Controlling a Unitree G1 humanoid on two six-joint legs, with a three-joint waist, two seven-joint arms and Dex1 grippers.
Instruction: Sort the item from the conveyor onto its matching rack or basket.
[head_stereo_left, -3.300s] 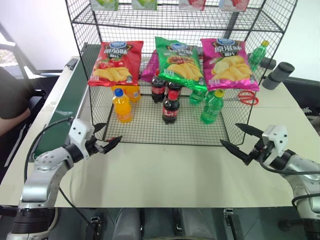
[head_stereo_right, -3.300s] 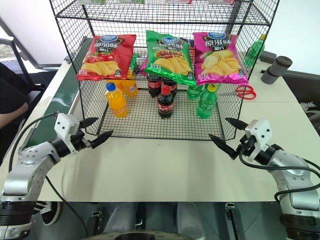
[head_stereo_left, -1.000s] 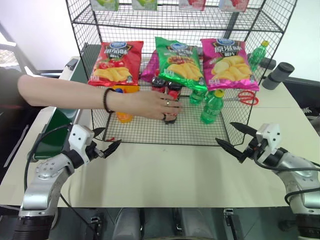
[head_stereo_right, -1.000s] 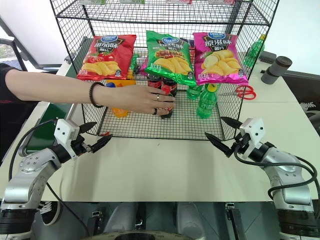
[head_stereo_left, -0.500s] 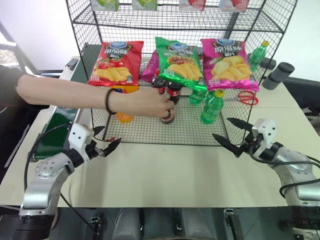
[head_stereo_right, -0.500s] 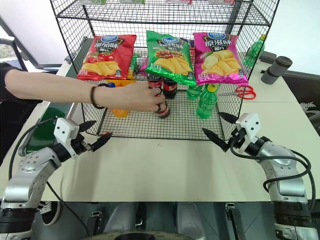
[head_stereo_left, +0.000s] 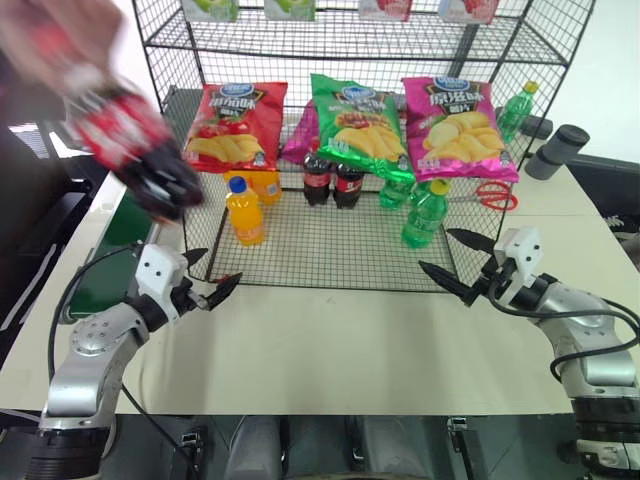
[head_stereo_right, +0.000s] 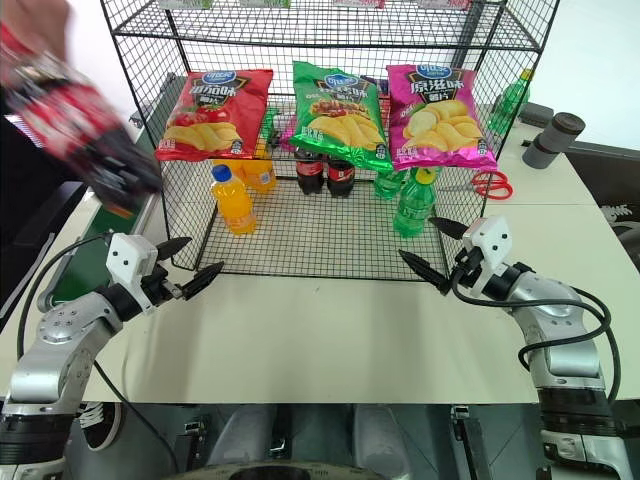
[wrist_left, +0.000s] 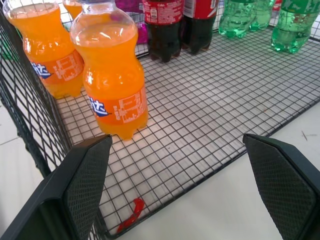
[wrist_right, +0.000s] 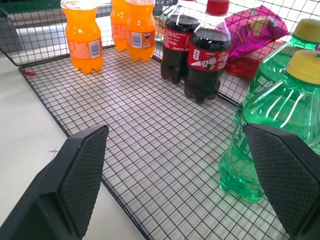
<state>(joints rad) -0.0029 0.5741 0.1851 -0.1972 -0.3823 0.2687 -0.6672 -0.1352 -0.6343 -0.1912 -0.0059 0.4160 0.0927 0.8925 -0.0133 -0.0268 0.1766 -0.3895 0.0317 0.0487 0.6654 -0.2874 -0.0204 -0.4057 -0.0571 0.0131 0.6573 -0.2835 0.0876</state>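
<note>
Nearest: left claw (head_stereo_left: 213, 291) and right claw (head_stereo_left: 449, 270) both hover low over the white bench (head_stereo_left: 340, 340), fingers spread wide, nothing between them. Each faces the front lip of the basket (head_stereo_left: 330, 280)

Basket floor, front to back: orange-drink bottle (head_stereo_left: 244, 212) on the left, a green bottle (head_stereo_left: 424, 214) on the right, two cola bottles (head_stereo_left: 326, 179) standing together at centre rear under the hanging chip bags (head_stereo_left: 357, 122)

Upper left, blurred: a person's hand (head_stereo_left: 60, 40) carries a third cola bottle (head_stereo_left: 148, 160) in the air, above the conveyor (head_stereo_left: 120, 235) that runs along the bench's left side. Bottle not yet on the belt; cannot tell exactly where it will land

Step in hand, as I judge it: waiting for the item to be laid on the belt. Neither claw has anything to pick

Next move likely falls to the left claw, nearest the belt: swing out over the rail, close on the bottle's body once it rests, then carry it over the wire lip and stand it beside the other two colas. Watch the orange bottle just inside the front left corner
</note>
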